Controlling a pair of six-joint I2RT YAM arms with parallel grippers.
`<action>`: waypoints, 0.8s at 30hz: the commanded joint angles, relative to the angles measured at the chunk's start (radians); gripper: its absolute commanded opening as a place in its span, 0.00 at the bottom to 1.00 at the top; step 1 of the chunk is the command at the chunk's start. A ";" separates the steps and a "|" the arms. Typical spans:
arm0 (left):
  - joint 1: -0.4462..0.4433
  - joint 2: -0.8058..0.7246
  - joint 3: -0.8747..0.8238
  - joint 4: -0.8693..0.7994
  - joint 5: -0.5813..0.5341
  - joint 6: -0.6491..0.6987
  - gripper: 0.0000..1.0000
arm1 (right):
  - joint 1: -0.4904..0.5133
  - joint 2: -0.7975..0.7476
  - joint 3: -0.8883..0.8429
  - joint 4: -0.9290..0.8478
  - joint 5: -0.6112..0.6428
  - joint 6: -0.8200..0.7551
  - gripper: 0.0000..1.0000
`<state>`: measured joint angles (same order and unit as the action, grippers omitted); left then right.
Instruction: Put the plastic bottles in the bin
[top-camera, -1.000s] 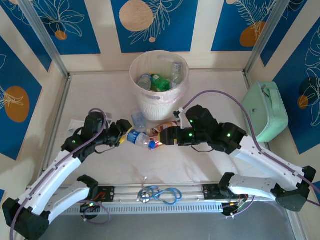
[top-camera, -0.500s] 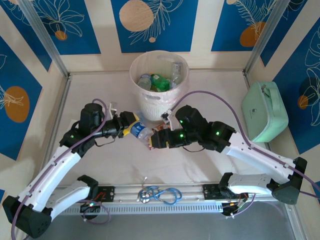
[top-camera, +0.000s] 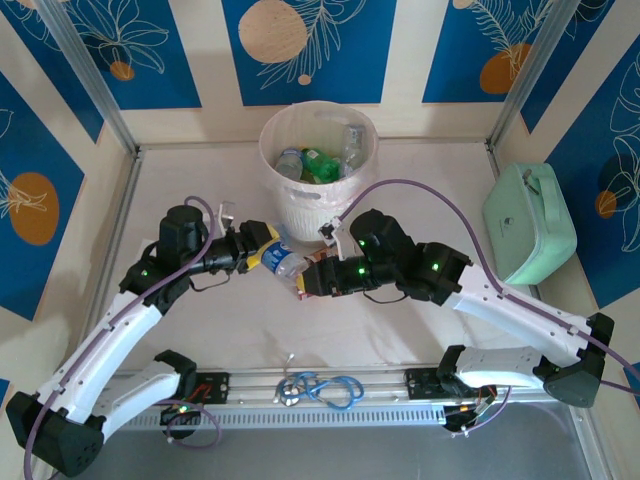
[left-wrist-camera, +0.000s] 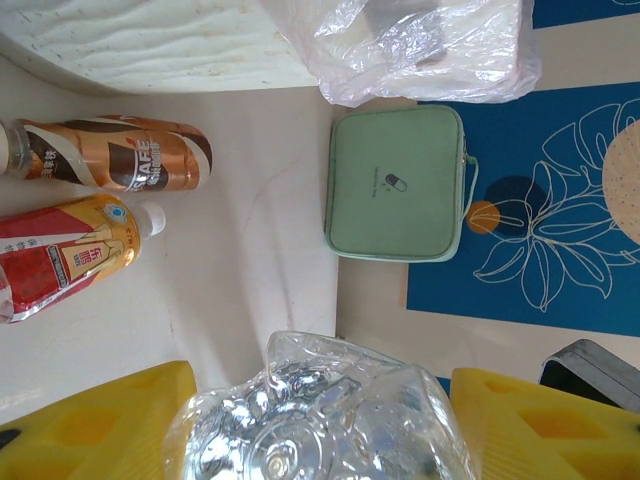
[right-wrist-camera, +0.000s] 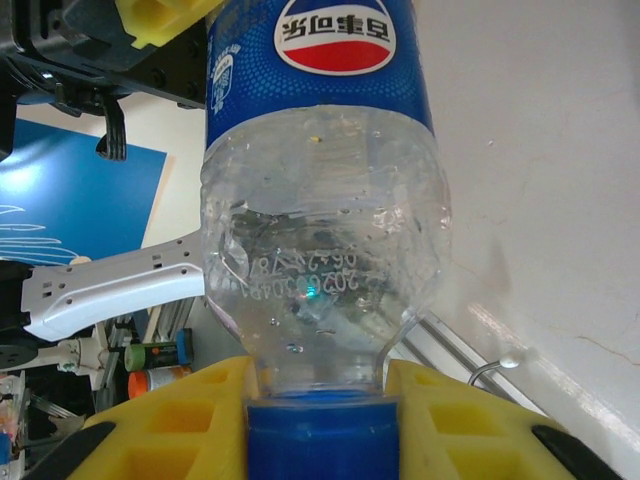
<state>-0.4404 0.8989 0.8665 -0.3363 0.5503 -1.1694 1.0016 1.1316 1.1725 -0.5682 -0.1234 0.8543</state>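
At 6 o'clock from the bin (top-camera: 318, 215), caught between both claws: one clear bottle (top-camera: 285, 263) with a blue label. Clenched at its bottom end by the left claw (left-wrist-camera: 320, 385). Pinched tight at the blue cap (right-wrist-camera: 320, 445) by the right claw (right-wrist-camera: 318, 392). Inside the bin, more bottles (top-camera: 320, 160). Near the bin's foot, lying on the bench (left-wrist-camera: 250, 260): a brown-label bottle (left-wrist-camera: 110, 155) and a red-label bottle (left-wrist-camera: 65, 260).

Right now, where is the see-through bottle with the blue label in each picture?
Top view: the bottle sits near the middle, just in front of the white bin.
Left wrist view: its crinkly clear bottom is at the bottom middle.
Right wrist view: it is in the middle, blue cap at the bottom.
Shared landmark: the pale table, behind the bottle in all three.
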 joint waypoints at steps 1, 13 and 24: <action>0.015 -0.019 -0.004 0.017 0.026 0.002 0.60 | 0.007 -0.009 0.023 -0.024 0.026 -0.011 0.27; 0.030 -0.048 0.120 -0.251 -0.136 0.165 1.00 | 0.016 0.003 0.123 -0.119 0.136 -0.040 0.23; 0.030 -0.155 0.067 -0.328 -0.306 0.221 1.00 | -0.126 0.159 0.540 -0.308 0.327 -0.158 0.24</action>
<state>-0.4206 0.7570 0.9695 -0.5926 0.2832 -0.9848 0.9497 1.2617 1.6192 -0.8650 0.0990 0.7387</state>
